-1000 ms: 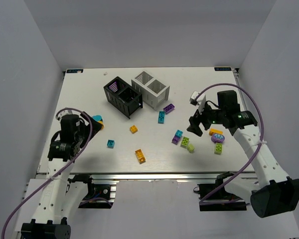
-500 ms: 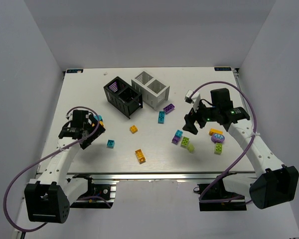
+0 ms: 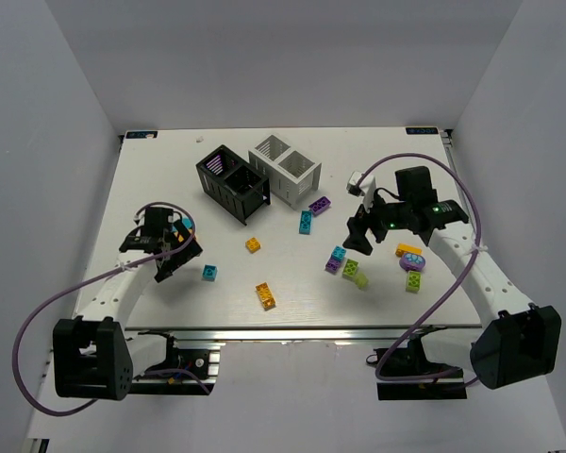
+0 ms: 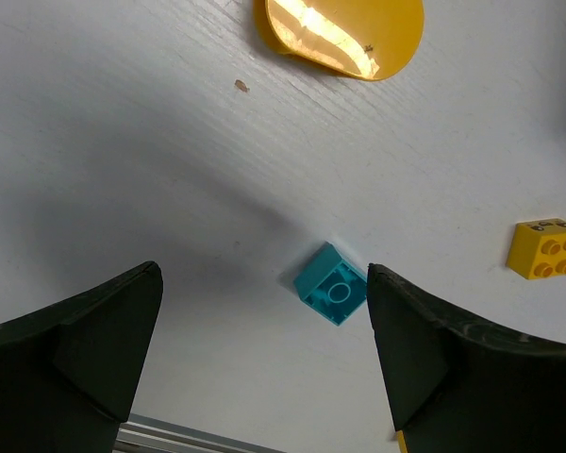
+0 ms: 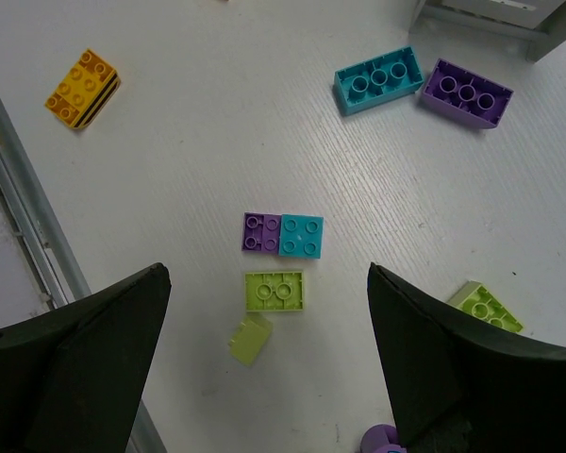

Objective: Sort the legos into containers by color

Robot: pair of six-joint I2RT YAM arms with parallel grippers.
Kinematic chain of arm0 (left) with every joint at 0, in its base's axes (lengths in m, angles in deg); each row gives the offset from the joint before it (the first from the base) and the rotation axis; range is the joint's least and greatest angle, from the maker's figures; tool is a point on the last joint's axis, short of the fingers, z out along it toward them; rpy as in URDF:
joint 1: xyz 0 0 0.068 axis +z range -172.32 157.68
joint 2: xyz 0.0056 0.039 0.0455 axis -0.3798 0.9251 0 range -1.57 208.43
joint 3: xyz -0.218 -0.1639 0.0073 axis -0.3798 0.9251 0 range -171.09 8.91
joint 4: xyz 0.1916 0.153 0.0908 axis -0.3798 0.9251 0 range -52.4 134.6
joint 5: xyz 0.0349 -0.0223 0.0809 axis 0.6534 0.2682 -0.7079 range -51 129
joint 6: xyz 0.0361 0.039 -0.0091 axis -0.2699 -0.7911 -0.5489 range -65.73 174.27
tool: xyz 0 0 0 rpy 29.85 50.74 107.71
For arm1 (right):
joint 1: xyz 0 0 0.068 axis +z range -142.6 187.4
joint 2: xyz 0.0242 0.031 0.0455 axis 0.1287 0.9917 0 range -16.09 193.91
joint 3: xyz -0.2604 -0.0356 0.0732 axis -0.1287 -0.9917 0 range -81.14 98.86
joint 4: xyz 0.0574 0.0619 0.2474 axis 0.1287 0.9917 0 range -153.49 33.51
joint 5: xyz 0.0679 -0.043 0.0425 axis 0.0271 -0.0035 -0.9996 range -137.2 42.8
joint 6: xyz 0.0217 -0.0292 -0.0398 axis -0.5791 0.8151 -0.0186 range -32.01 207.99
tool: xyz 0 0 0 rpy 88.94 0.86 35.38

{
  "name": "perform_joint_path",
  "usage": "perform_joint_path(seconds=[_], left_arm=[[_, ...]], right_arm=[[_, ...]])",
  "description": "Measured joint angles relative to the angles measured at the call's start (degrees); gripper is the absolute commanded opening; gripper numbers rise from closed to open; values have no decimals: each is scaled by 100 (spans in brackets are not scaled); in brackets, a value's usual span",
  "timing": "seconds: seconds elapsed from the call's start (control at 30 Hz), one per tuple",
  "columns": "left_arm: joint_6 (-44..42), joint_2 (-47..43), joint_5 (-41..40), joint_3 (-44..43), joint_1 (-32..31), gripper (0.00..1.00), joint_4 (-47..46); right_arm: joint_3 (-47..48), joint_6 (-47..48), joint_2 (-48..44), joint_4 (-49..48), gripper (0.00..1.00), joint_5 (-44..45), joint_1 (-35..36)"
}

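Note:
The black container [image 3: 231, 182] and the white container [image 3: 285, 168] stand at the back middle of the table. Legos lie scattered in front of them. My left gripper [image 3: 173, 255] hangs open just left of a small teal brick [image 3: 209, 273]; in the left wrist view that teal brick [image 4: 332, 296] lies upside down close to the right finger. My right gripper [image 3: 363, 236] is open above a cluster: a purple brick [image 5: 261, 232] joined to a teal one [image 5: 301, 236], a lime brick [image 5: 274, 291] and a lime wedge [image 5: 250, 339].
A long teal brick [image 5: 378, 80] and a long purple brick [image 5: 467, 92] lie near the white container. Orange bricks [image 3: 253, 244] [image 3: 265, 295] sit mid-table. A yellow disc [image 4: 340, 33] lies beyond the left gripper. More pieces [image 3: 412, 266] lie right of the cluster.
My left arm has lowered and turned its gripper near the small teal brick. My right gripper has barely moved, still above the cluster. Both stay open.

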Motion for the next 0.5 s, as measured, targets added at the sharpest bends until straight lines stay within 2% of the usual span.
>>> perform_joint_path(seconds=[0.5], left_arm=[[-654,459,59,0,0,98,-553]], right_arm=[[39,46,173,-24,89,-59,28]])
